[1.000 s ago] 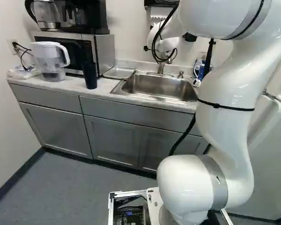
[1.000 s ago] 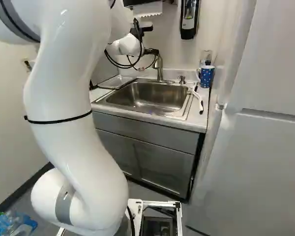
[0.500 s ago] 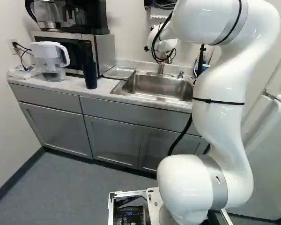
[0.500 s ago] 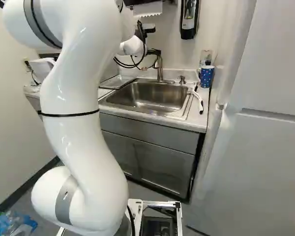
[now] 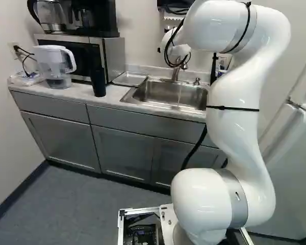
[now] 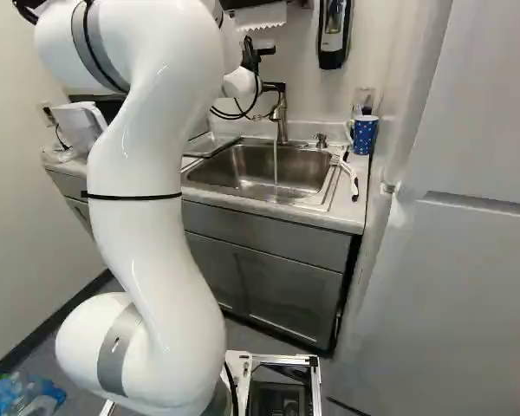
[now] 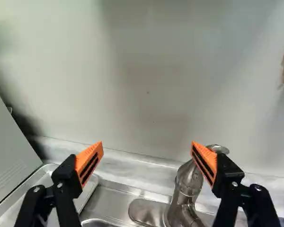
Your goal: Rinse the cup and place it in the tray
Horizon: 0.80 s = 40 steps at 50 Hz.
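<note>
Brushed metal with a soft shine marks the faucet (image 7: 185,189) beside one of two fingers (image 7: 206,163) with matt, ridged orange pads. A glossy metal tray (image 7: 41,178) lies near the other. Ahead of both, a smooth, matt wall (image 7: 146,85) rises behind the sink's smooth, reflective metal rim (image 7: 114,198).

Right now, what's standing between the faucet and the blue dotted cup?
In the right base view, a small metal pump stands between the faucet and the cup; what looks like a brush lies nearer the robot.
</note>
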{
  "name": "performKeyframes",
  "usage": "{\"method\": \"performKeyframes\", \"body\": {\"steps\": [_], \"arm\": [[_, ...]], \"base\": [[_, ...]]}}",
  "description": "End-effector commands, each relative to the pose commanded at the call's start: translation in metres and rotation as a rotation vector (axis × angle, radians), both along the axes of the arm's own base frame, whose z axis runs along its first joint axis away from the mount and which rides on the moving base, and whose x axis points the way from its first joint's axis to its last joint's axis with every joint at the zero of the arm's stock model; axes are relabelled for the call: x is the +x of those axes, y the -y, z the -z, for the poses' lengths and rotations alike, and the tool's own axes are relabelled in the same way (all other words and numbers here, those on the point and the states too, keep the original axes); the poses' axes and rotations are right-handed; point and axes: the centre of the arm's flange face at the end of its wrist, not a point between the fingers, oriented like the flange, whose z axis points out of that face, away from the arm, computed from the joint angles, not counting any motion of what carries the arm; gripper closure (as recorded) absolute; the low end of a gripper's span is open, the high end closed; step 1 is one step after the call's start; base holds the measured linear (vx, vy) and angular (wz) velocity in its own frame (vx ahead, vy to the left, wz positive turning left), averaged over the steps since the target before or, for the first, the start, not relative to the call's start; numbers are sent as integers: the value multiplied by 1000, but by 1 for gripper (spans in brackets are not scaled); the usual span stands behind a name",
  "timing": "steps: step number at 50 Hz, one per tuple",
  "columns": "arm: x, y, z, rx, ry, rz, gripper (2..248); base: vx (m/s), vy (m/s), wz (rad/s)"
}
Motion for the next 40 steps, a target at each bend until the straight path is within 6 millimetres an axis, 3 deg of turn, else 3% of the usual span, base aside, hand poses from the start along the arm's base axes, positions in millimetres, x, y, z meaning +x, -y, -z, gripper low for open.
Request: {"method": "performKeyframes", "body": {"steps": [12, 40], "arm": [[-10, -1, -1, 1, -6, -1, 3], [-65, -6, -8, 3, -32, 0, 3]], "base": [[0, 0, 0], [0, 0, 0]]}}
